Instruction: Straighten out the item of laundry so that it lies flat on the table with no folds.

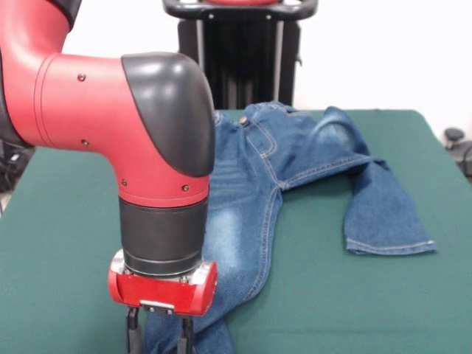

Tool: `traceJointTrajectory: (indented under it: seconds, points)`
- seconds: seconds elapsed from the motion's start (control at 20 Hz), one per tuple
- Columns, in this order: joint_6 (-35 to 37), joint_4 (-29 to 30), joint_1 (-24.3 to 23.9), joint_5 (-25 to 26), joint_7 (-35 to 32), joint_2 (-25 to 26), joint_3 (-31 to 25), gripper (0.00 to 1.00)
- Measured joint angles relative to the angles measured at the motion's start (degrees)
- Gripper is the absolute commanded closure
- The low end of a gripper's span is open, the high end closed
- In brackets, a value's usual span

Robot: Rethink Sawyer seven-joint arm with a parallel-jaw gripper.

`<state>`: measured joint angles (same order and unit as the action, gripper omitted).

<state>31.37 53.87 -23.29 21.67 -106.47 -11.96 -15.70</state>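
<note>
Across the wide, dark green felt-like table top (66,214) a small pair of blue denim jeans (295,158) lies spread from the far middle toward the near edge. Its waistband, with orange-tan stitching and a small button, sits at the far side close to the black upright pedestal frame (240,51) that stands against a plain pale wall. One leg runs toward the camera, showing a faded pale thigh patch, and passes behind the arm down to the bottom edge of the picture. The other leg bends sideways and folds over itself, ending in a hemmed cuff that lies flat on the felt well to the right. The fabric bunches and creases where the two legs part, so the garment is not flat.

A bulky red and black robot arm (110,110) fills the left of the front view, its black wrist cylinder ending in a red block. Below that block the gripper (158,335) hangs at the very bottom edge, just at or over the near leg of the jeans. Two dark fingers (133,332) show with a gap between them, yet their tips are cut off, so whether they pinch cloth I cannot tell.

Some dark equipment (457,144) stands beyond the table's far right corner.
</note>
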Motion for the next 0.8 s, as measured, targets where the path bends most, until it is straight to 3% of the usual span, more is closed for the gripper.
traceJointTrajectory:
  seconds: [0.4, 0.8]
  points:
    - [0.12, 0.07, 2.08, -0.42, 0.00, -0.76, 0.36, 0.00]
    - [4.01, 1.99, 7.77, -3.74, -0.01, -5.93, 2.64, 0.00]
